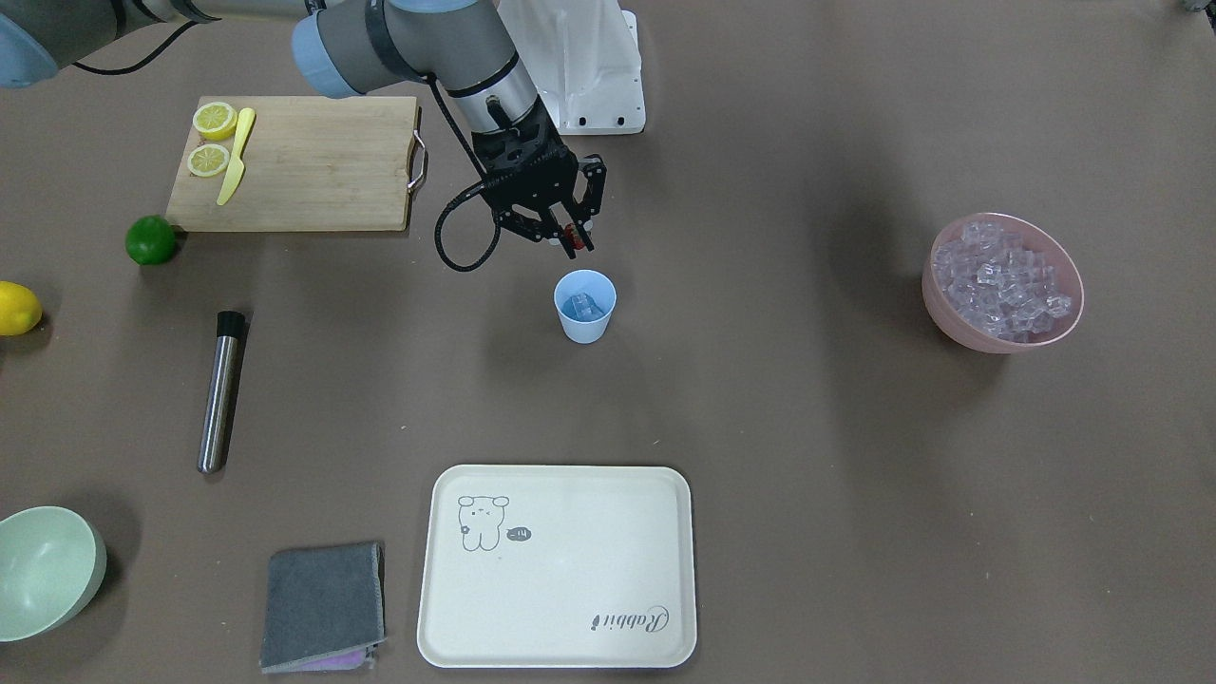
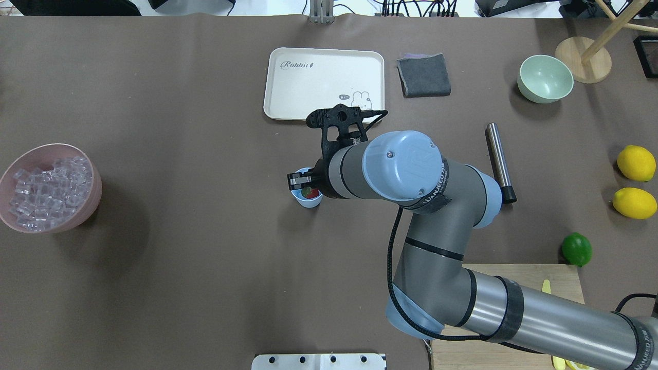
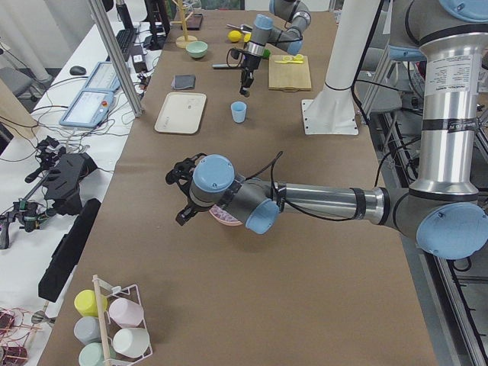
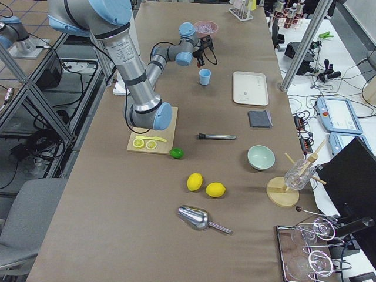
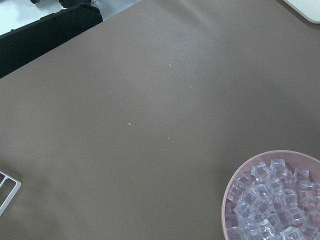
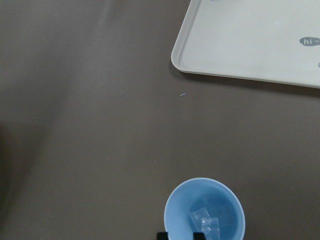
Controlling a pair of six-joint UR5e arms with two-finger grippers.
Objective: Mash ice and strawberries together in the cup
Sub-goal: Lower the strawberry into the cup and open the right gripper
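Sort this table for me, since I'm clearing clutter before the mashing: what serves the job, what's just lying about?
For the job: cup, ice in it, strawberry in the right gripper, pink bowl of more ice, steel muddler.
Lying about: lemons, lime, cutting board, yellow knife, tray, grey cloth, green bowl.

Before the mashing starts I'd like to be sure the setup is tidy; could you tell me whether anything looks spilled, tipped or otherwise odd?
Nothing stands out. The cup stands upright with ice inside, the pink bowl holds its cubes, and the right gripper holds the strawberry over the cup.
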